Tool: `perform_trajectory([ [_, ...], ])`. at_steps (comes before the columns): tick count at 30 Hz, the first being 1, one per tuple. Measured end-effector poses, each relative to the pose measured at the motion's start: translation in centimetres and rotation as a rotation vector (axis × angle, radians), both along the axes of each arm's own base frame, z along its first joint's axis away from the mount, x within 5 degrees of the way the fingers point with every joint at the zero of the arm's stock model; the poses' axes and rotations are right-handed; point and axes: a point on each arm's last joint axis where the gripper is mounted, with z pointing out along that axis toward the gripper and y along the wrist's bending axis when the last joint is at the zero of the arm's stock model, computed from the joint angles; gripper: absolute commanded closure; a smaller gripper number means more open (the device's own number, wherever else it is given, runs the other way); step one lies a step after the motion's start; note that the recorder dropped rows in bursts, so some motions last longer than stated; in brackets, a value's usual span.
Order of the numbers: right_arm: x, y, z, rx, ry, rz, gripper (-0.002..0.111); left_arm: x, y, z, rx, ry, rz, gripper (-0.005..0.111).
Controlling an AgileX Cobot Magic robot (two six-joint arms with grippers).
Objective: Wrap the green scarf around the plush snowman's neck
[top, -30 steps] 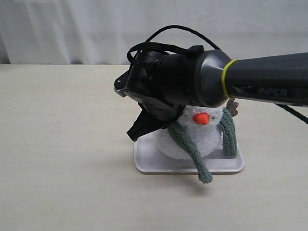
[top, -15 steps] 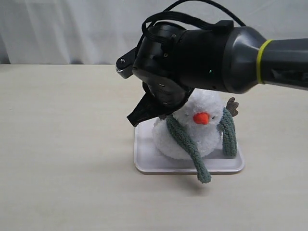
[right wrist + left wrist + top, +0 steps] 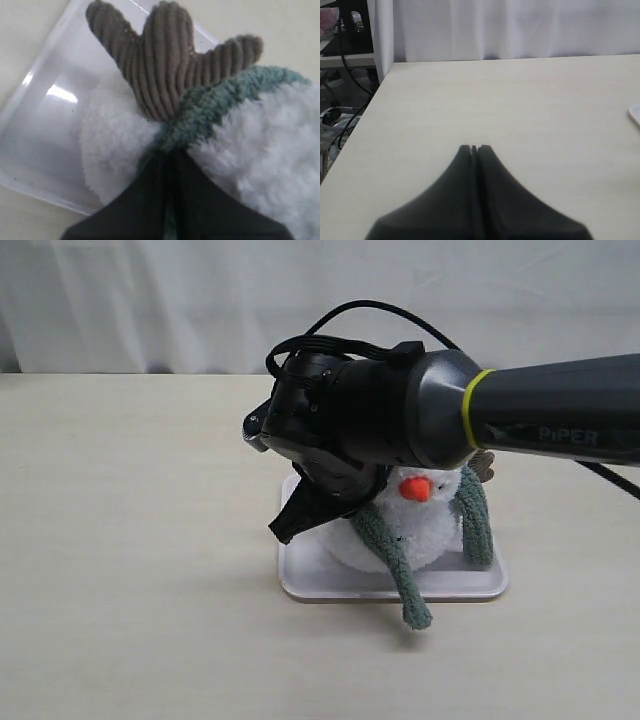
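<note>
The plush snowman (image 3: pixel 430 528) sits on a white tray (image 3: pixel 300 582), its orange nose facing the front; my right arm hides the top of its head. The green scarf (image 3: pixel 395 562) lies over its shoulders. One end hangs past the tray's front edge and the other end (image 3: pixel 476 522) hangs down the right side. In the right wrist view my right gripper (image 3: pixel 171 150) is shut on the green scarf (image 3: pixel 215 102) at the neck, just under a brown twig arm (image 3: pixel 160 65). Its dark fingers (image 3: pixel 300 518) point up into that view. My left gripper (image 3: pixel 474 148) is shut and holds nothing, over bare table.
The tray's edge (image 3: pixel 636 114) just shows in the left wrist view. The table's side edge (image 3: pixel 367 105) drops off to cables and a stand. A white curtain (image 3: pixel 150 300) hangs behind the table.
My right arm lifted half a second ago and has come back down over the snowman's head. The scarf's front end now hangs slightly lower.
</note>
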Motion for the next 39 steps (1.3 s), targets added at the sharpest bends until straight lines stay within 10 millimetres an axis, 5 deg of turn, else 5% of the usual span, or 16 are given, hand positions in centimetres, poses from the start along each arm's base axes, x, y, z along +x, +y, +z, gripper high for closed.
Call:
perform_trajectory([
  [8, -0.2, -0.3, 0.5, -0.022, 0.006, -0.010, 0.104, 0.0, 0.0, 0.0, 0.000, 0.000, 0.000, 0.107],
  [17, -1.2, -1.4, 4.6, 0.037, -0.040, -0.027, 0.103, 0.0, 0.0, 0.0, 0.000, 0.000, 0.000, 0.107],
  [21, -1.8, -2.6, 6.5, 0.074, -0.067, -0.042, 0.088, 0.0, 0.0, 0.0, 0.000, 0.000, 0.000, 0.107],
  [26, -1.7, -6.4, 7.7, 0.098, -0.079, -0.151, 0.066, 0.0, 0.0, 0.0, 0.000, 0.000, 0.000, 0.107],
  [32, -1.6, -11.4, 5.6, 0.058, -0.035, -0.268, 0.047, 0.0, 0.0, 0.0, 0.000, 0.000, 0.000, 0.107],
  [39, -1.6, -15.7, -1.6, 0.248, -0.016, -0.240, 0.046, 0.0, 0.0, 0.0, 0.000, 0.000, 0.000, 0.107],
])
